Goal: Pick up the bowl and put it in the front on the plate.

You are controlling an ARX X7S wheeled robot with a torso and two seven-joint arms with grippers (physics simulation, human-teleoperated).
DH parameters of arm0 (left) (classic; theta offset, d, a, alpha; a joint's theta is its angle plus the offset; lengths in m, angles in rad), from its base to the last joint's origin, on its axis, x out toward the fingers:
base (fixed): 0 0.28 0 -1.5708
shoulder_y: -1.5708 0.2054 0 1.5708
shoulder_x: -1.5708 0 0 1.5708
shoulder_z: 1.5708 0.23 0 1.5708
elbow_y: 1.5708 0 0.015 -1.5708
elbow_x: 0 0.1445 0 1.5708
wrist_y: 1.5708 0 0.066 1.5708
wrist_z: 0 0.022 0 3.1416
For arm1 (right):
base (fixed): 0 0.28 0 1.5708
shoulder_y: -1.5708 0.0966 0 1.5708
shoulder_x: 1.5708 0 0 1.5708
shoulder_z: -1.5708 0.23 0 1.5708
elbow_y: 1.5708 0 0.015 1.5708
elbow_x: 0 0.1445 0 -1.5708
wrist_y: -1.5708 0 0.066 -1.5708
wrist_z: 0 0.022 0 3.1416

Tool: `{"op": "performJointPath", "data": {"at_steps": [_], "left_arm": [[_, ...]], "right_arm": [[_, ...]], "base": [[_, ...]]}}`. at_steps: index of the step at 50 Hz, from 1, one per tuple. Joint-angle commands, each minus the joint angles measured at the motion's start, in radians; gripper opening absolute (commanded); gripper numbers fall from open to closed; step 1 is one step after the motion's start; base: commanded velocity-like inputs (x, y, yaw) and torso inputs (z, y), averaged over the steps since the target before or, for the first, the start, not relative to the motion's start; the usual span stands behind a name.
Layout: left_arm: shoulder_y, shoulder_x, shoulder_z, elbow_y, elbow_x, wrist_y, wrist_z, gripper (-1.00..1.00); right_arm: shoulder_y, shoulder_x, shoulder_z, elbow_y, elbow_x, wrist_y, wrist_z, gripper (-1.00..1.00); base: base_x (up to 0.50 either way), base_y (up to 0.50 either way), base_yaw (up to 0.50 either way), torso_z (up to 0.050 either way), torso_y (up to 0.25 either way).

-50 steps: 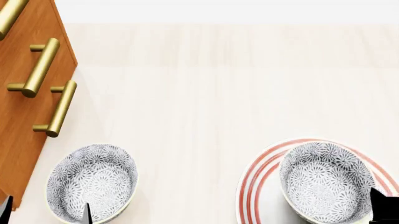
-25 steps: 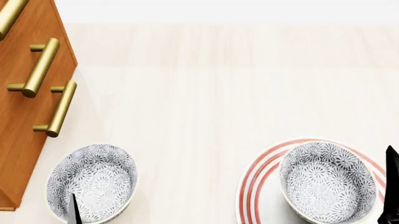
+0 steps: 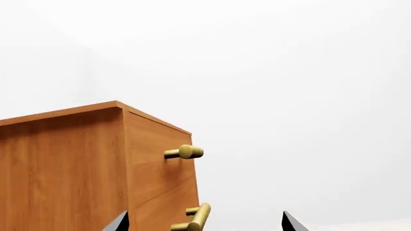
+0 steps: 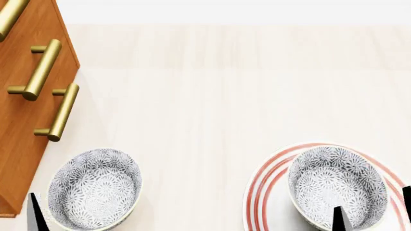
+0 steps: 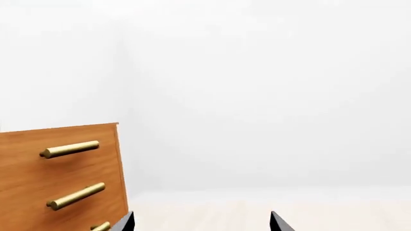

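A grey-blue floral bowl point(image 4: 335, 186) sits inside the red-ringed white plate point(image 4: 264, 188) at the lower right of the head view. A look-alike bowl point(image 4: 96, 186) stands on the pale surface at the lower left. Two dark fingertips of my right gripper point(image 4: 374, 214) poke in at the bottom edge, one over the plated bowl's inside and one at the plate's right rim. In the right wrist view the right gripper point(image 5: 201, 223) is open and holds nothing. One left fingertip point(image 4: 35, 211) shows just left of the other bowl. My left gripper point(image 3: 204, 223) is open and holds nothing.
A wooden cabinet point(image 4: 22, 130) with brass bar handles point(image 4: 40, 70) stands along the left side, close to the left bowl. The same cabinet point(image 3: 83, 168) stands in the left part of the left wrist view. Pale tabletop point(image 4: 212, 96) stretches back to a white wall.
The left fingertip has shifted left, from over the left bowl to beside it. The right gripper has moved left, so a second fingertip now shows over the plated bowl. Neither bowl moved.
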Motion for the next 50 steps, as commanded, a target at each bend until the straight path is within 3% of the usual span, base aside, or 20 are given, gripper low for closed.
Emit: {"op": "performJointPath", "data": {"at_steps": [1, 14, 34, 50], "left_arm": [[0.036, -0.037, -0.056, 0.047, 0.047, 0.038, -0.042, 1.0], [0.063, -0.097, -0.176, 0.081, 0.064, 0.04, -0.092, 1.0], [0.084, -0.11, -0.189, 0.093, 0.082, 0.058, -0.103, 1.0], [0.101, -0.156, -0.275, 0.095, 0.088, 0.125, -0.149, 1.0]], "right_arm": [[-0.237, -0.137, 0.272, 0.011, -0.064, -0.014, -0.073, 1.0], [-0.176, -0.205, 0.26, -0.017, -0.102, 0.047, -0.089, 1.0], [-0.113, -0.257, 0.226, -0.021, -0.087, 0.103, -0.118, 1.0], [0.001, -0.335, 0.203, -0.024, -0.075, 0.143, -0.128, 1.0]], "base": [[0.0, 0.0, 0.0, 0.0, 0.0], [0.0, 0.0, 0.0, 0.0, 0.0], [0.0, 0.0, 0.0, 0.0, 0.0], [0.0, 0.0, 0.0, 0.0, 0.0]]}}
